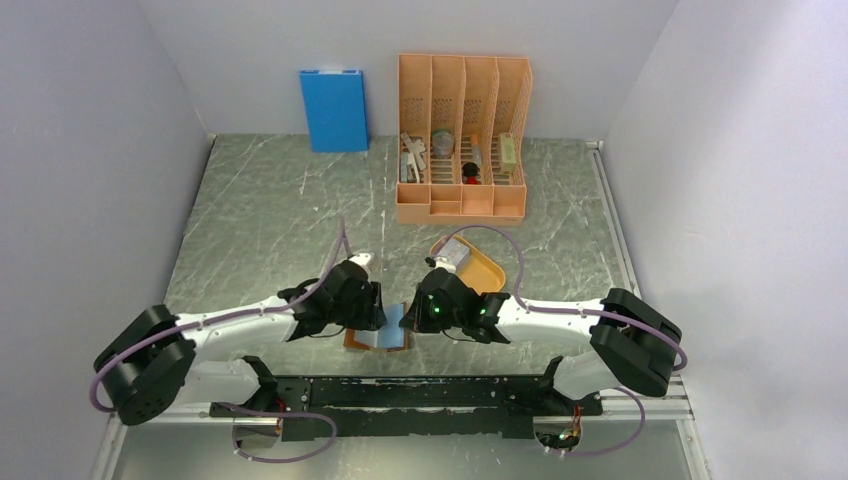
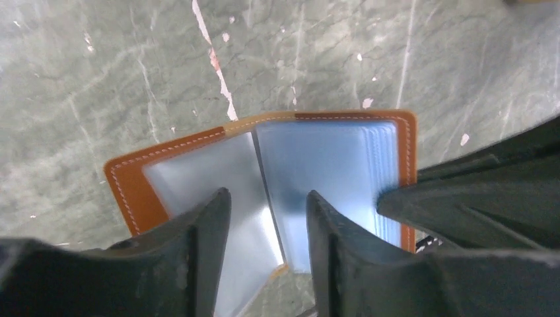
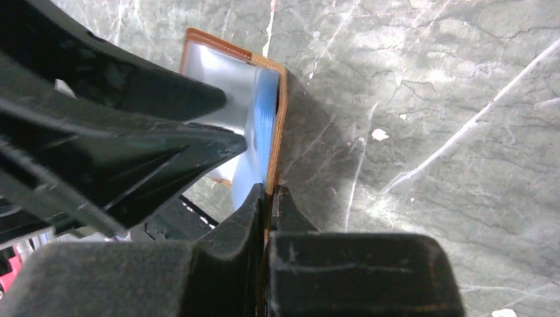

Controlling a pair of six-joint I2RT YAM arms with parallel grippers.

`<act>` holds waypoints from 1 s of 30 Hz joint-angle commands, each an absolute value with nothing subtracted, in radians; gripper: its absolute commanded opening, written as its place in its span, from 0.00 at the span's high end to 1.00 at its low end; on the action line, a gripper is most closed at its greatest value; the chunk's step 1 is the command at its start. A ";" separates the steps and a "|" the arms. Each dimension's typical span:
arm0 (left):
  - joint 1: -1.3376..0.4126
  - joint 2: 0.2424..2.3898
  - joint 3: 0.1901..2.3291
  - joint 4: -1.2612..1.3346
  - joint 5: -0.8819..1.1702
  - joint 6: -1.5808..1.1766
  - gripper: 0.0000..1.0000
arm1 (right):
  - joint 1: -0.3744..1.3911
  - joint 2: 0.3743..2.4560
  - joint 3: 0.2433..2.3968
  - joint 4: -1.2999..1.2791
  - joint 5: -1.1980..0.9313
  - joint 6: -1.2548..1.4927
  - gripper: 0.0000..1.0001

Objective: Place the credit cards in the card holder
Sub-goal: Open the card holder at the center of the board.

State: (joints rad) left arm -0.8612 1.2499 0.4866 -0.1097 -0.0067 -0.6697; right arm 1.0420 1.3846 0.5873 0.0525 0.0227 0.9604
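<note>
Card holder (image 2: 132,181) is pinched at its right cover edge by the right end effector (image 3: 269,191), fingers pressed together, apparently to pin it open on the bench (image 2: 99,66) between both arms. The left end effector (image 2: 267,201), half spread, is poised over the clear sleeves (image 2: 330,165), probably to part them.

Grey-green marbled worktop (image 1: 260,220) with pale veins. A brown card holder (image 1: 392,335) lies open on it, blue-grey sleeves facing up, between the left jaws and the right jaws. An orange oval tray (image 1: 487,272) sits just beyond the right jaws. Farther beyond both stands a tall orange desk organizer (image 1: 462,205); a blue flat box (image 1: 334,110) stands well beyond the left jaws, against the back wall
</note>
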 commanded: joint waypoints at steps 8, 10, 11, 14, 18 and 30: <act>-0.871 1.128 0.530 -0.110 0.044 -0.687 0.25 | 1.044 1.393 0.597 0.056 0.035 0.954 1.00; -0.871 1.156 0.525 -0.093 0.063 -0.683 0.26 | 1.046 1.393 0.595 0.058 0.035 0.955 1.00; -0.871 1.167 0.520 -0.085 0.073 -0.683 0.26 | 1.046 1.391 0.594 0.058 0.035 0.955 1.00; -0.873 1.194 0.508 -0.065 0.084 -0.684 0.27 | 1.045 1.389 0.592 0.055 0.038 0.954 1.00; -0.877 1.232 0.511 -0.061 0.080 -0.673 0.28 | 1.045 1.388 0.594 0.054 0.037 0.954 1.00; -0.887 1.318 0.476 -0.044 0.036 -0.662 0.40 | 1.045 1.387 0.595 0.055 0.032 0.954 1.00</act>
State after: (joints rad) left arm -0.8742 1.2835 0.5003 -0.0620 0.0528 -0.6838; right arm 1.0420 1.3846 0.5873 0.0368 0.0265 0.9577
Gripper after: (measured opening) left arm 0.636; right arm 0.029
